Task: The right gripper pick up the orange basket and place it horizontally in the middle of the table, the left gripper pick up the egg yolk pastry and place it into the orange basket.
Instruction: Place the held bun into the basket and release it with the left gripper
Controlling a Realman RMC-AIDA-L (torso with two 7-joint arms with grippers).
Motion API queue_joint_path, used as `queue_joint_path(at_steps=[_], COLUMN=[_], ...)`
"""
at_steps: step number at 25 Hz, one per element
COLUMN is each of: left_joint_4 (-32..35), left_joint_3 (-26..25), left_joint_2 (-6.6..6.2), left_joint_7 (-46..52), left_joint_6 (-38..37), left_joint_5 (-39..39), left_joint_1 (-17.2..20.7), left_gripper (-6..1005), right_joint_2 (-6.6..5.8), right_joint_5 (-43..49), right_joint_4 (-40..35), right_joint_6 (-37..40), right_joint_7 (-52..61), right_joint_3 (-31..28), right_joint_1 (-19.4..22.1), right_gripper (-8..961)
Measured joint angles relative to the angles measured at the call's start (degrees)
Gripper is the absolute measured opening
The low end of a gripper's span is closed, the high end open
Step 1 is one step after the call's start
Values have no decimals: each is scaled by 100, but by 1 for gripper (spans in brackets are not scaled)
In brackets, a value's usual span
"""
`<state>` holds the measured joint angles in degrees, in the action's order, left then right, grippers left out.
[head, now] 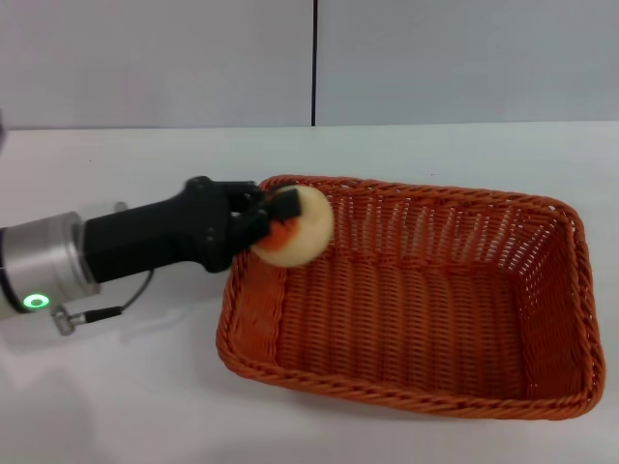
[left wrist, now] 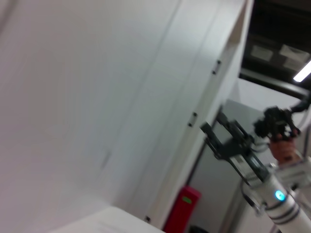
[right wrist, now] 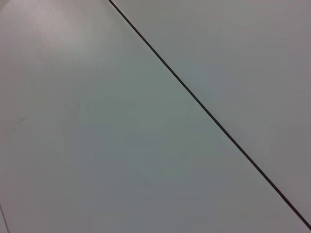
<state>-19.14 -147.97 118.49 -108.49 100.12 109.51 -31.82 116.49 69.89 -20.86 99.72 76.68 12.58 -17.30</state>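
Note:
The orange basket (head: 406, 398) lies lengthwise on the white table (head: 116, 396), right of centre in the head view. My left gripper (head: 275, 221) reaches in from the left and is shut on the egg yolk pastry (head: 302, 232). It holds the pastry in the air over the basket's left rim, near the far corner, tipped so its orange top faces the fingers. Nothing lies inside the basket. The head view does not show my right gripper. In the left wrist view the right gripper (left wrist: 214, 124) hangs far off, raised, its two fingers apart and holding nothing.
A grey wall with a dark vertical seam (head: 314, 63) stands behind the table's far edge. The left wrist view shows a white cabinet wall (left wrist: 97, 97) and a red object (left wrist: 182, 208) low down. The right wrist view shows only wall.

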Motion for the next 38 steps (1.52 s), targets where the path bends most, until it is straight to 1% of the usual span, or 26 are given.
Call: queue_joint_path(at_steps=[2,4,9,15,18,21,22,23,24,25,26,27,28,30,32,36,38], left_joint_4=[61,179,220,224,197,61,-93,-93,-196,-196,-222,-219,-219,-179,-166,-163,-32], left_joint_3=[101,193,254,242,202,179,72,72,-120,-120,-228,-331,-331,-550,-654,-672,-698], left_joint_2=[3,7,16,16,1,-30,-40,-40,-44,-44,-45,-45,-45,-45,-42,-41,-33], left_joint_7=[-19,-31,-61,-63,-64,-132,-271,-271,-483,-483,-613,-771,-771,-1153,-1345,-1396,-1559], left_joint_6=[-53,-151,-157,-142,-148,-189,-203,-203,-211,-211,-213,-214,-214,-247,-298,-318,-425], left_joint_5=[0,0,-8,-78,-244,-662,-1148,-1148,-1688,-1688,-1955,-2181,-2181,-2694,-2951,-3012,-3582], left_joint_1=[-61,-162,-216,-219,-151,63,305,305,561,561,690,799,799,1025,1142,1175,1404], left_gripper=[50,91,193,292,342,392,438,485,531,578,624,654,683,742,801,801,801], right_joint_2=[-1,-2,-4,7,9,10,12,12,12,13,15,17,19,22,20,19,22], right_joint_5=[0,2,7,7,7,7,7,7,7,7,7,7,7,7,6,0,-3], right_joint_4=[3,8,12,12,12,12,12,12,11,11,12,11,12,12,12,12,14], right_joint_6=[-6,-22,-93,-148,-152,-152,-154,-154,-157,-161,-166,-173,-186,-222,-287,-367,-392], right_joint_7=[-5,-9,-11,-13,-18,-58,-95,-95,-126,-158,-202,-239,-275,-342,-454,-569,-695], right_joint_3=[-1,2,6,8,8,7,8,8,7,8,6,2,-7,-27,-40,-43,-44], right_joint_1=[-12,-34,-48,-47,-39,-4,21,21,41,60,85,106,131,174,217,234,246], right_gripper=[586,586,586,586,586,586,586,586,586,586,586,586,586,586,586,586,586])
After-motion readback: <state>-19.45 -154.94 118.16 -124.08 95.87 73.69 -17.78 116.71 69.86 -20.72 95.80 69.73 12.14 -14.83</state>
